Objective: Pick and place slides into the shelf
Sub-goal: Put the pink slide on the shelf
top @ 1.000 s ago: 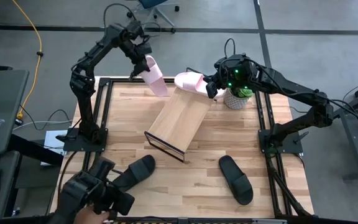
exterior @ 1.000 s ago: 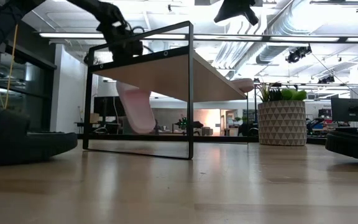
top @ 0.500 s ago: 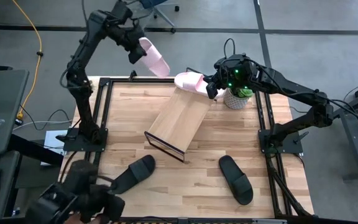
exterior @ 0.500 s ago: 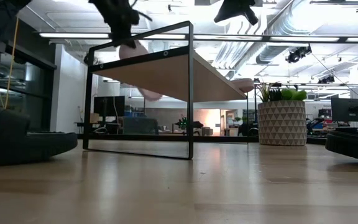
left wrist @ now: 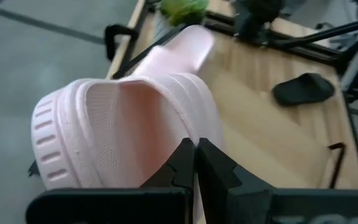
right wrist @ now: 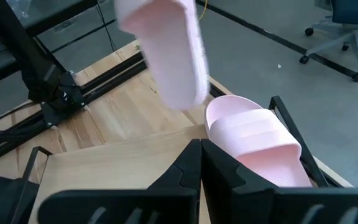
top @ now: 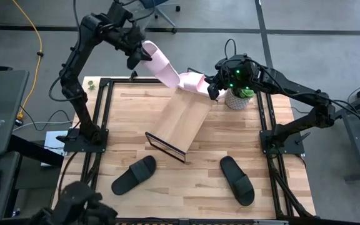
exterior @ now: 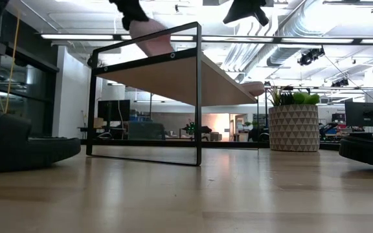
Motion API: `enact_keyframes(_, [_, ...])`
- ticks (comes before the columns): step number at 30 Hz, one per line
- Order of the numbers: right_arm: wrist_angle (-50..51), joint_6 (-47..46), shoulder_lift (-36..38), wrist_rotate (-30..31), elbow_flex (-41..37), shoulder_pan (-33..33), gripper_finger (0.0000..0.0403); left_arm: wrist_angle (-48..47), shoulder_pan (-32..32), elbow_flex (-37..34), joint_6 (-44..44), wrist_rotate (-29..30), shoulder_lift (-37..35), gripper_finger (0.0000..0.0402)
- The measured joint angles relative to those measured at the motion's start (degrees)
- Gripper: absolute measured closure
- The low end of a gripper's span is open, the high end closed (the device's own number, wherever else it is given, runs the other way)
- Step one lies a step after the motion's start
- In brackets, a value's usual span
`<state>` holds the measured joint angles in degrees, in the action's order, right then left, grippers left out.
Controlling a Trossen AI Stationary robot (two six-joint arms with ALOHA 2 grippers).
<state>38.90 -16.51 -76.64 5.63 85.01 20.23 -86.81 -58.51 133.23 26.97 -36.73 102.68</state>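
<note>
My left gripper (top: pixel 137 55) is shut on a pale pink slide (top: pixel 161 64), held high over the table's far edge. The slide slants down toward the shelf (top: pixel 180 119), and its free end (top: pixel 179 80) is close to the second pink slide (top: pixel 195 81), which lies on the shelf's far end. My right gripper (right wrist: pixel 201 149) is shut right beside that second slide (right wrist: pixel 260 140); I cannot tell whether it touches it. Two black slides (top: pixel 134 175) (top: pixel 237 180) lie flat on the table near its front edge. In the low view the held slide (exterior: pixel 151 39) is above the shelf's raised edge. My left gripper pinches the pink slide between its two fingers at the side of its strap (left wrist: pixel 188 124), at the end nearer the wrist. The slide is lifted clear and tilted, its other end (left wrist: pixel 191 43) pointing down toward the shelf.
A potted plant (top: pixel 237 97) stands at the far right, next to my right gripper. The shelf's black frame (top: pixel 165 147) rises at its near end. A dark object (top: pixel 80 206) is at the table's near-left corner. Bare tabletop lies between the two black slides.
My left gripper has risen and swung toward the shelf, still shut. The pink slide, which hung down behind the shelf's far-left corner, is now lifted and tipped with its free end over the shelf's far end. The dark shape at the near-left corner has drawn back.
</note>
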Motion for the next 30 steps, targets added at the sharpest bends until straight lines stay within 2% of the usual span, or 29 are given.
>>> enact_keyframes(12, [3.4,0.1,0.0,0.0,0.0,0.0,0.0402,3.7,12.9,0.0,-4.0,-0.7,-1.3,0.0401])
enact_keyframes(21, [5.9,-0.5,0.5,0.8,0.0,0.0,0.0402,11.4,24.2,0.0,-9.8,7.7,-1.3,0.0401])
enact_keyframes(30, [11.1,-1.5,4.1,8.1,0.0,0.0,0.0402,13.6,31.4,0.0,-12.8,14.1,-1.2,0.0401])
